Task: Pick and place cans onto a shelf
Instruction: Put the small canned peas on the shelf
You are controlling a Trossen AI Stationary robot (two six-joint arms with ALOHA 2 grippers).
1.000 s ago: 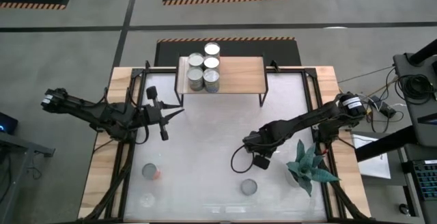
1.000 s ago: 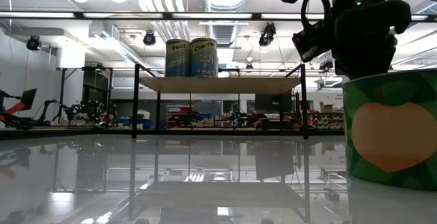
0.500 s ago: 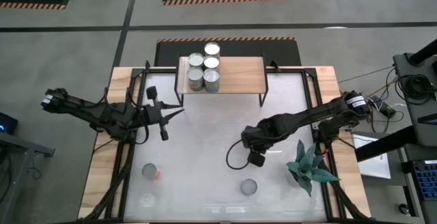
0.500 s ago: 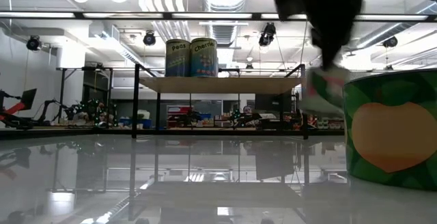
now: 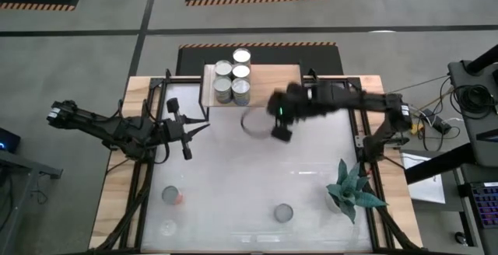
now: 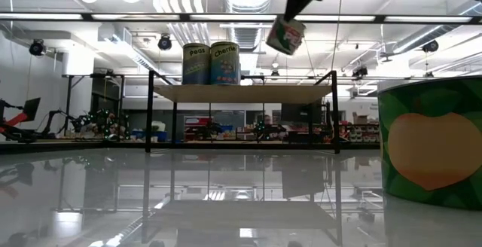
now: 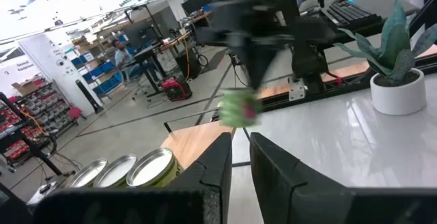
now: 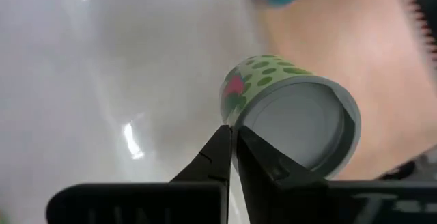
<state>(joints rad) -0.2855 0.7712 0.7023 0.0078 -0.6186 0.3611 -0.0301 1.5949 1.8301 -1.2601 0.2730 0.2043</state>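
A green-spotted can (image 8: 290, 115) is held tilted by its rim in the closed right gripper (image 8: 233, 149), above the glossy white table (image 5: 233, 185), beside the shelf (image 5: 272, 84) bearing cans. The left gripper (image 7: 239, 157), nearly closed, is held empty. Workshop racks are seen behind
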